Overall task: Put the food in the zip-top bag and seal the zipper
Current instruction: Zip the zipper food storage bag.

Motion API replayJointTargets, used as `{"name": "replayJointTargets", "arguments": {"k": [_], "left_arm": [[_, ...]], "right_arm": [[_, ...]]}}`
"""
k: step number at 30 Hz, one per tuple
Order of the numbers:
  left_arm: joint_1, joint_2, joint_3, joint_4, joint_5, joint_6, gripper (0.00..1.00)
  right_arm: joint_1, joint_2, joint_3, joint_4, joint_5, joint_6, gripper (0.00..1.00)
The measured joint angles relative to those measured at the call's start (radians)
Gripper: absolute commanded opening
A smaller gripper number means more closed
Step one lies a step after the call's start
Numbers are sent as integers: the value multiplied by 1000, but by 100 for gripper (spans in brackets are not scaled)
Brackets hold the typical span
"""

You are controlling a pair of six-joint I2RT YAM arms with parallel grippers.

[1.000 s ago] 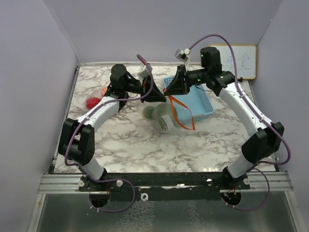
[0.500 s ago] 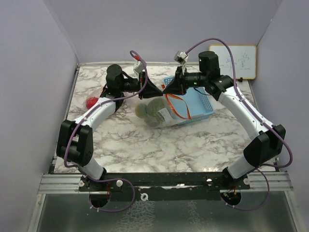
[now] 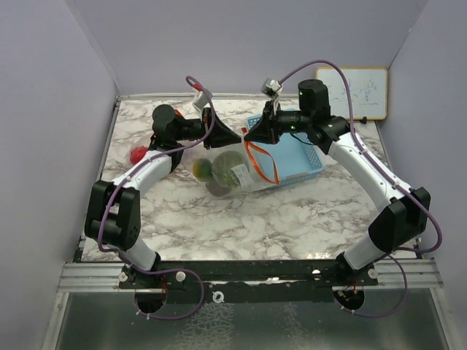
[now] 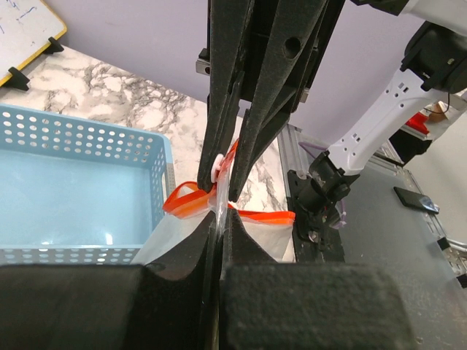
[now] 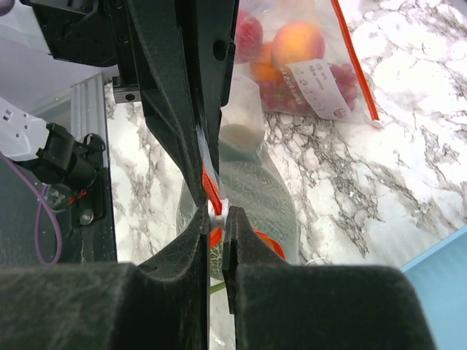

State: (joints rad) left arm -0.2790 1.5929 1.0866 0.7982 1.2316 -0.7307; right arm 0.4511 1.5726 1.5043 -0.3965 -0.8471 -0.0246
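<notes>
The zip-top bag (image 3: 237, 175) hangs between both grippers above the table, next to the blue basket. Inside it lie the grey-green melon (image 3: 232, 169) (image 5: 257, 205), a yellow-green fruit (image 3: 202, 169) and a dark fruit (image 3: 217, 188). My left gripper (image 3: 235, 137) (image 4: 221, 213) is shut on the clear top edge of the bag beside the orange zipper (image 4: 191, 201) (image 3: 259, 162). My right gripper (image 3: 252, 135) (image 5: 217, 213) faces it tip to tip and is shut on the white zipper slider (image 5: 217, 211) (image 4: 217, 172).
A blue mesh basket (image 3: 295, 149) (image 4: 80, 138) stands under the right arm. A second bag with an orange fruit and red pieces (image 5: 299, 65) lies on the marble, and a red fruit (image 3: 138, 154) shows by the left arm. A whiteboard (image 3: 352, 92) leans at the back right.
The left gripper has shifted left and slightly back with the bag. The food in the bag swung left.
</notes>
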Motion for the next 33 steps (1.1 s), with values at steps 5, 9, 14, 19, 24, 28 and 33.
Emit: {"name": "replayJointTargets", "arguments": {"k": [5, 9, 14, 19, 24, 28, 33], "left_arm": [[18, 0, 0, 93, 6, -60, 30], [64, 0, 24, 137, 9, -87, 45], [58, 10, 64, 162, 11, -108, 54], [28, 45, 98, 174, 14, -123, 59], [-12, 69, 111, 177, 36, -129, 61], [-26, 74, 103, 253, 51, -167, 62], [-26, 82, 60, 441, 62, -268, 63]], "right_arm": [[-9, 14, 57, -29, -47, 18, 4], [-36, 59, 115, -53, -119, 46, 5], [-40, 84, 120, -92, -167, 50, 5], [-40, 84, 132, -111, -184, 50, 5], [-40, 84, 145, -128, -190, 49, 5], [-40, 84, 147, -129, -198, 48, 5], [-40, 84, 147, -135, -219, 47, 5]]}}
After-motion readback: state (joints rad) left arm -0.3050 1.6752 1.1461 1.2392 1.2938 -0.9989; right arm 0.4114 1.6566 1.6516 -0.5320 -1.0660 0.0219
